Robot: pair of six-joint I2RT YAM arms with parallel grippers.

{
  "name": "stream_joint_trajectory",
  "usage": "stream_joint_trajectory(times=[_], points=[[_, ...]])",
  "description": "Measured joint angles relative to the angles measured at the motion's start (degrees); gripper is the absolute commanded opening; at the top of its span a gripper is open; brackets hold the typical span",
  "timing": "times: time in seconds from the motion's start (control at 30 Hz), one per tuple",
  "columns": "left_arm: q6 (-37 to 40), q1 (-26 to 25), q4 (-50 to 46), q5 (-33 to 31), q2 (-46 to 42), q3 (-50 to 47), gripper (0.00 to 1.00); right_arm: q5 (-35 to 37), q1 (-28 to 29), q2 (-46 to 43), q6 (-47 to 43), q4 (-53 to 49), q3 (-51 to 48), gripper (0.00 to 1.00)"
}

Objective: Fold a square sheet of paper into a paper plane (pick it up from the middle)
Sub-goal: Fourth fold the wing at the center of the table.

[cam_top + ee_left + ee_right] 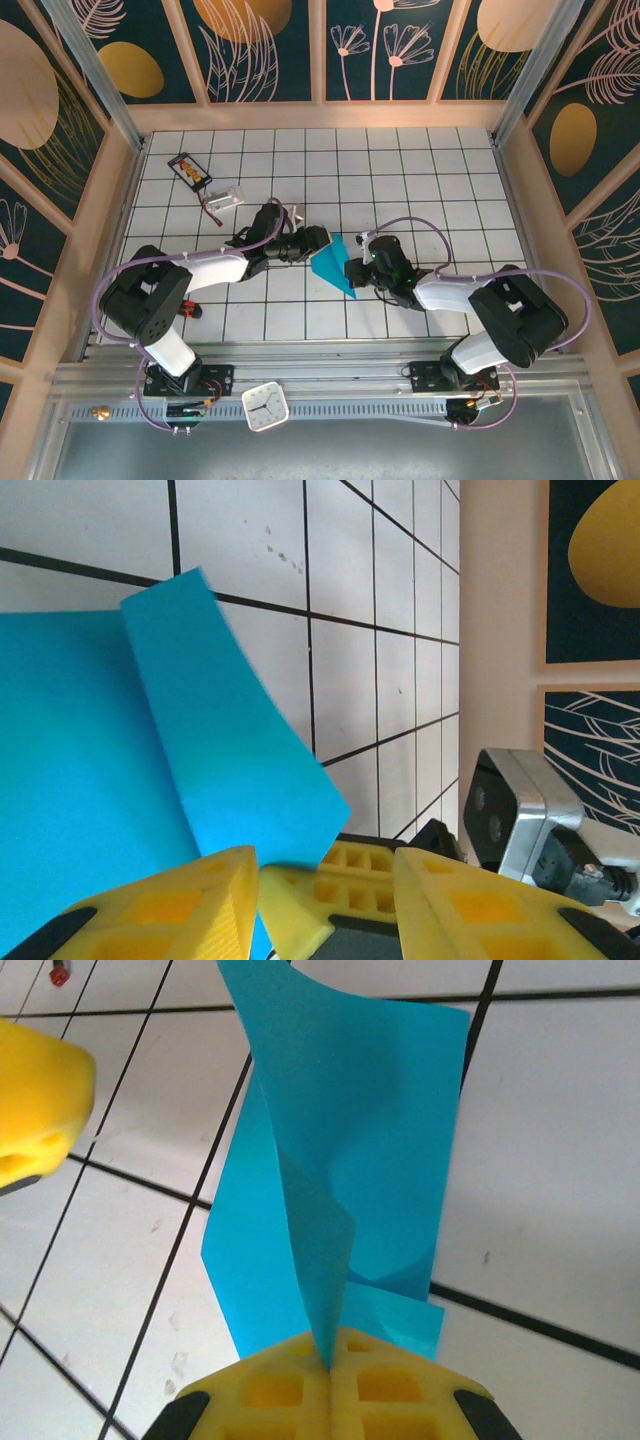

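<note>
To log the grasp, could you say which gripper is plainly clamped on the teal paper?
The right gripper: its fingers meet on the upright teal paper. For the left gripper, that is not the case.

the top external camera sits high above and behind the arm bases, looking down and toward the far wall, far enough back to take in the whole tiled counter (400, 170) and both arms. the left wrist camera rides low and very near behind the left end effector (325, 865), facing toward the right side of the scene, with the right arm's wrist camera (520, 810) in its sight. the right wrist camera looks steeply down over the right end effector (330, 1360), close to the tiles. all three views share the teal paper (333, 262) at the middle of the counter.
</note>
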Motion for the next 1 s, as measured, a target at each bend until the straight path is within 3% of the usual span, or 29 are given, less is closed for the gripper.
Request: stream_joint_trajectory(times=[0.4,1.0], points=[[-1.2,-1.3,0.0,1.0,0.7,-0.3,0.4,-6.0,-0.1,5.0,4.3,3.7,-0.3,0.01],[3.3,-0.7,-5.3,0.4,3.9,0.4,0.38,-9.8,-1.4,9.1,4.7,3.2,3.8,0.05]])
